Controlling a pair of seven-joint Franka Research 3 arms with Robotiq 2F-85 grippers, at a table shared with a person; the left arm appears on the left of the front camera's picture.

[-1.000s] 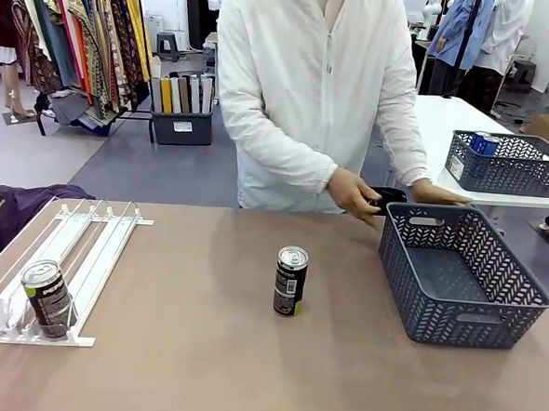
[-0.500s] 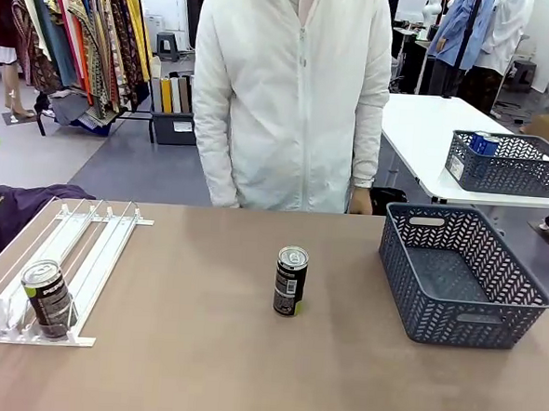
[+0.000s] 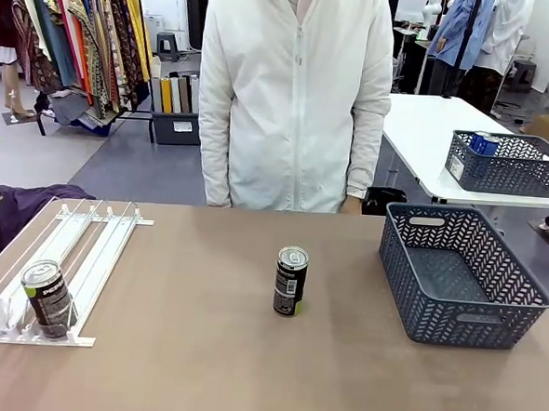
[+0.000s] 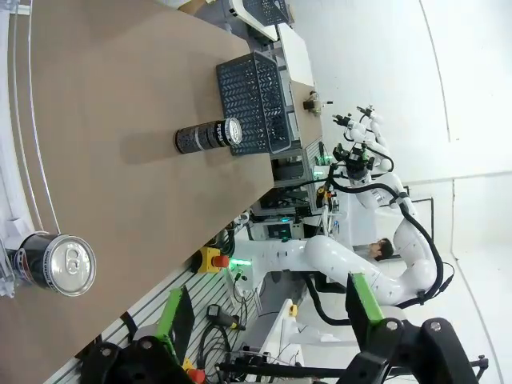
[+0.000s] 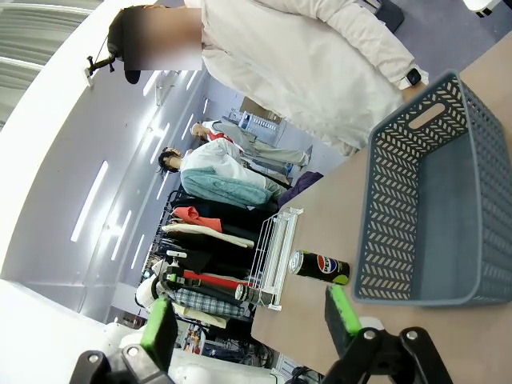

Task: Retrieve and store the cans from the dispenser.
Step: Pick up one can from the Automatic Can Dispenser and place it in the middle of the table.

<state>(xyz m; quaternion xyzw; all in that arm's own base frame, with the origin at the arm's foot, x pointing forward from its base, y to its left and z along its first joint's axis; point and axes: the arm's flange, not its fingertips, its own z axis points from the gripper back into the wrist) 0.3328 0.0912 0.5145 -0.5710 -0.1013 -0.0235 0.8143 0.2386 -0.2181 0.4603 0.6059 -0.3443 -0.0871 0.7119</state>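
One dark can [image 3: 47, 299] with a silver top rests at the low end of the white railed dispenser [image 3: 76, 249] on the table's left. A second dark can [image 3: 290, 281] stands upright mid-table. In the left wrist view my left gripper [image 4: 268, 320] is open and empty, well back from the dispenser can [image 4: 56, 262], with the standing can [image 4: 210, 136] farther off. My right gripper [image 5: 250, 328] is also open and empty, off the table's edge, facing the mid-table can [image 5: 320, 267] and the dispenser [image 5: 272, 256].
An empty dark grey lattice basket [image 3: 459, 315] sits on the table's right side. A person in a white jacket [image 3: 295, 95] stands at the far edge, arms down. A second basket [image 3: 508, 169] with a blue item stands on a white table behind.
The person has taken both hands off the basket's far rim and straightened up, arms at the sides. Cans and basket have not moved.
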